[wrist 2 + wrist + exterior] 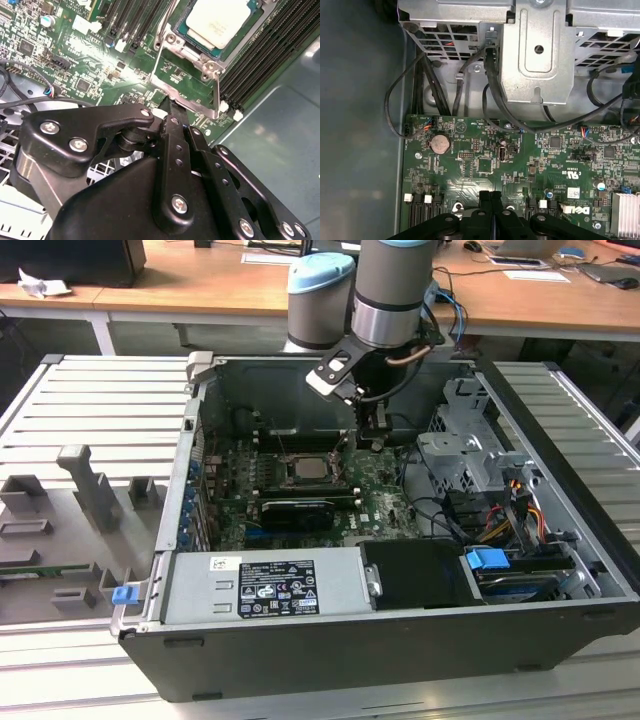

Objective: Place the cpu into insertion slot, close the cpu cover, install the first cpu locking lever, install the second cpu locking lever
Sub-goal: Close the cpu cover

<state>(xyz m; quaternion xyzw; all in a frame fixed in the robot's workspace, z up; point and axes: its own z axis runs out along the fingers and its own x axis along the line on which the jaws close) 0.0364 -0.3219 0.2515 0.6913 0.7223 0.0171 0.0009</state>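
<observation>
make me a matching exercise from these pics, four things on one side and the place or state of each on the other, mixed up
Things:
1. cpu
2. cpu cover
3. coin battery
4. fingers

Place or state:
A. black, shut together
B. round and silver, on the green board
C. lying in the socket, metal top bare
D. swung off the cpu, green board showing through its window

Pairs: 1-C, 2-D, 3-B, 4-A
</observation>
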